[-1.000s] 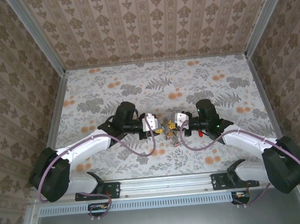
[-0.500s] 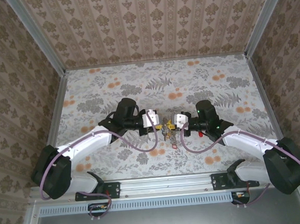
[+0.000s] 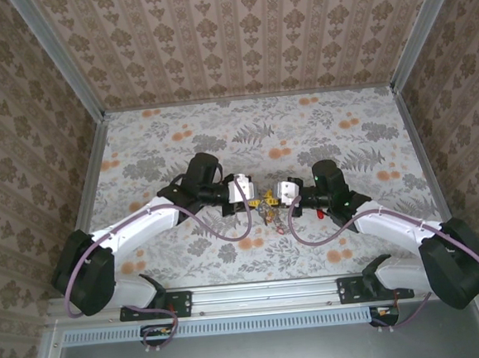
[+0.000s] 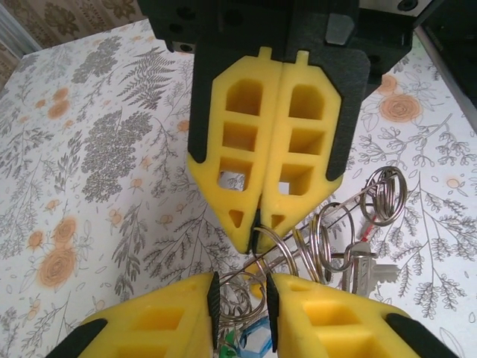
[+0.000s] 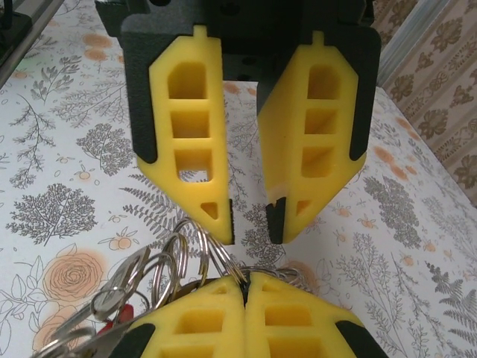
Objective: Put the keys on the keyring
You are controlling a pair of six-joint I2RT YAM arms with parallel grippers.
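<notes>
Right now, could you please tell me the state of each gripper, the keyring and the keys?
right gripper: shut, pinching a loop of the keyring.
left gripper: jaws apart, loops at the gap, grip unclear.
keyring: tangled wire loops, lying between the two grippers.
keys: bunched among the loops, beside the fingertips.
</notes>
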